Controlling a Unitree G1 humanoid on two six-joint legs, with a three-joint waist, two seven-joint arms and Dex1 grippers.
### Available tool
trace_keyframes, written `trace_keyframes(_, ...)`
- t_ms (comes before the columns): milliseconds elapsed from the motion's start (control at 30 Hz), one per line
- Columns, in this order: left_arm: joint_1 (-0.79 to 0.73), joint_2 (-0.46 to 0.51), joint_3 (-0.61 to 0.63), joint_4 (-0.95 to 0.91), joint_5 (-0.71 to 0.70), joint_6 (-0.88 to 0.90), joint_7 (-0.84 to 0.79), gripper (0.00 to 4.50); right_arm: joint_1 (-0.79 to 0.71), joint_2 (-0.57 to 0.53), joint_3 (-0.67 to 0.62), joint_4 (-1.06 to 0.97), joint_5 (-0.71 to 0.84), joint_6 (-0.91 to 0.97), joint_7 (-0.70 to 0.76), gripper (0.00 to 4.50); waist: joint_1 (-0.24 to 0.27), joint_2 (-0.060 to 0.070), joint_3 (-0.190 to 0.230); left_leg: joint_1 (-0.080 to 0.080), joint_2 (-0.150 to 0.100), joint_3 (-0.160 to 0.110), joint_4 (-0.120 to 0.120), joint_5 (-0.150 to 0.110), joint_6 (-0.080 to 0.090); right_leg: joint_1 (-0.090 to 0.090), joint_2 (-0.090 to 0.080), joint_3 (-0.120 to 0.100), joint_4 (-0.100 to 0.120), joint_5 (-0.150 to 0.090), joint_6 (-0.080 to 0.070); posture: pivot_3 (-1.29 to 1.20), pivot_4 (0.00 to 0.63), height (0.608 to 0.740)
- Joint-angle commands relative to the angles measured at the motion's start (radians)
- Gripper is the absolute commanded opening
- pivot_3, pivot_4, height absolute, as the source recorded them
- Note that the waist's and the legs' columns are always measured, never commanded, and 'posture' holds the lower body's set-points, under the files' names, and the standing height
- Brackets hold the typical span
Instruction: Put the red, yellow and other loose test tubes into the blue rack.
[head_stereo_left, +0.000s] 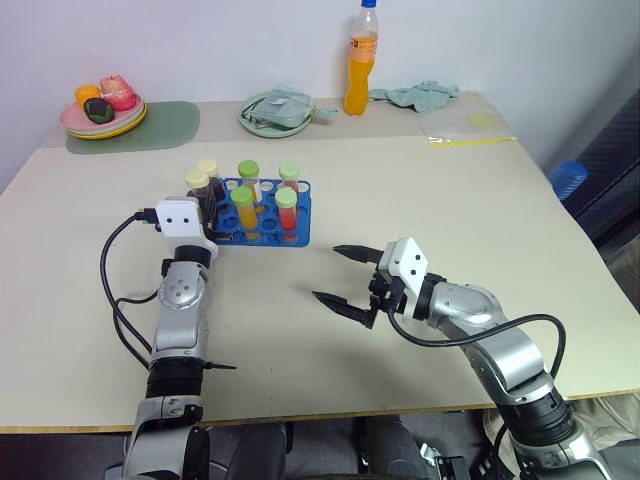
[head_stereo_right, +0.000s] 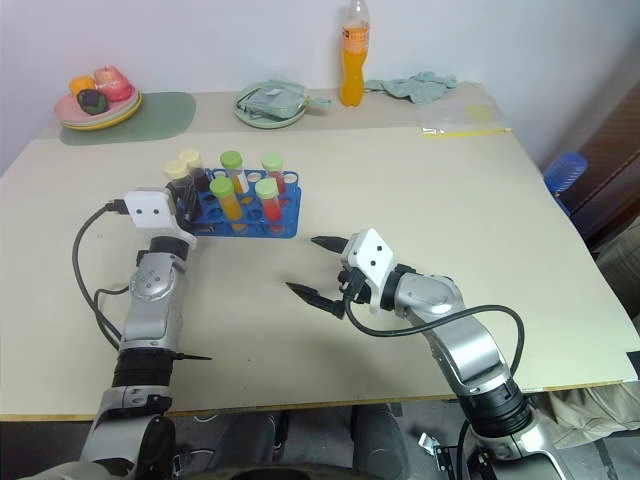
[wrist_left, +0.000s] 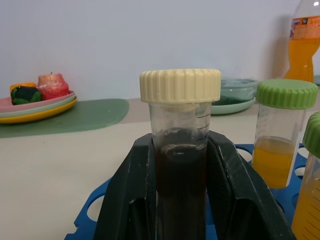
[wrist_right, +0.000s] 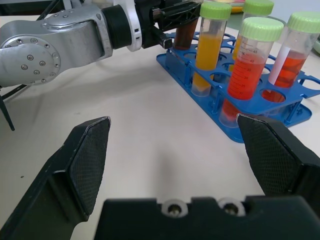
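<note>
Blue rack stands on the table, left of centre. It carries four green-capped tubes: two with orange-yellow liquid, two with red. A further cream-capped tube stands at the rack's far left corner; contents not readable from the head views.

Left claw is clenched on a cream-capped tube of dark brown liquid, upright, at the rack's left end. Left wrist view: both black fingers press the tube's sides, dark liquid filling it up to just below the graduation marks, blue rack holes directly behind. Whether the tube's foot already sits in a hole cannot be told; the fingers hide it.

Right claw is released, fingers spread wide, hovering above bare table right of the rack and apart from it, grasping nothing.

Right wrist view gives what the head views do not: tube graduations, liquid levels, and the left claw at the rack's end holding the brown tube.

Back of the table: plates with toy food on a green mat, a pale green bowl, an orange drink bottle, a crumpled cloth, a clear bag. Bowl contents unclear.
</note>
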Motion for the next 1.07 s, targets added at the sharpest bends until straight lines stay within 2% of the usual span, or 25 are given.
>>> trace_keyframes(33,-0.004,0.000,0.015,-0.036,-0.031,-0.019,-0.002,2.14,-0.001,0.006,-0.012,-0.036,0.003,-0.023,-0.005,4.50,-0.001,0.000,0.000,0.000,0.000,0.000,0.000,0.000,0.000,0.000,0.000,0.000,0.000,0.000,0.000,0.00,0.150,0.740)
trace_keyframes(167,0.036,0.016,0.036,-0.119,-0.076,-0.011,-0.029,4.21,-0.008,0.002,-0.030,-0.041,0.011,-0.030,-0.007,4.50,-0.004,0.000,0.000,0.000,0.000,0.000,0.000,0.000,0.000,0.000,0.000,0.000,0.000,0.000,0.000,0.00,0.150,0.740)
trace_keyframes(267,0.101,0.071,0.088,-0.236,-0.152,0.053,-0.075,4.21,-0.027,-0.014,-0.085,-0.067,0.053,0.007,-0.010,4.50,-0.008,0.000,0.000,0.000,0.001,0.000,-0.001,0.000,0.000,-0.001,0.000,0.000,0.000,0.000,0.000,0.00,0.150,0.740)
trace_keyframes(333,0.163,0.146,0.128,-0.308,-0.226,0.115,-0.153,4.21,-0.028,-0.038,-0.139,-0.095,0.096,0.047,-0.005,4.50,-0.007,0.000,0.000,0.000,0.001,0.000,-0.001,0.000,0.000,-0.001,0.000,0.001,0.000,0.000,0.000,0.00,0.150,0.740)
trace_keyframes(500,0.350,0.357,0.210,-0.420,-0.344,0.281,-0.346,4.21,0.053,-0.175,-0.340,-0.117,0.233,0.159,0.049,4.50,0.002,0.001,0.000,0.001,0.001,0.000,-0.002,0.000,0.001,0.000,0.000,0.001,-0.002,0.000,0.000,0.00,0.150,0.740)
trace_keyframes(600,0.429,0.446,0.222,-0.422,-0.351,0.332,-0.435,4.21,0.102,-0.250,-0.458,-0.045,0.258,0.175,0.075,4.50,0.007,0.001,0.000,0.002,0.001,0.000,-0.002,-0.001,0.001,0.004,0.000,-0.001,-0.004,0.000,0.000,0.00,0.150,0.740)
trace_keyframes(833,0.462,0.482,0.220,-0.430,-0.350,0.382,-0.491,4.21,0.178,-0.348,-0.540,0.096,0.203,0.079,0.137,4.50,-0.001,0.001,0.000,0.002,0.002,0.001,-0.003,-0.001,0.001,0.005,0.000,-0.001,-0.005,0.000,-0.001,0.00,0.150,0.740)
trace_keyframes(1067,0.446,0.435,0.207,-0.452,-0.337,0.408,-0.445,4.21,0.203,-0.333,-0.506,0.105,0.172,0.031,0.131,4.50,-0.003,0.002,0.000,0.002,0.003,0.001,-0.003,-0.001,0.001,0.004,0.000,0.000,-0.005,0.000,-0.001,0.00,0.150,0.740)
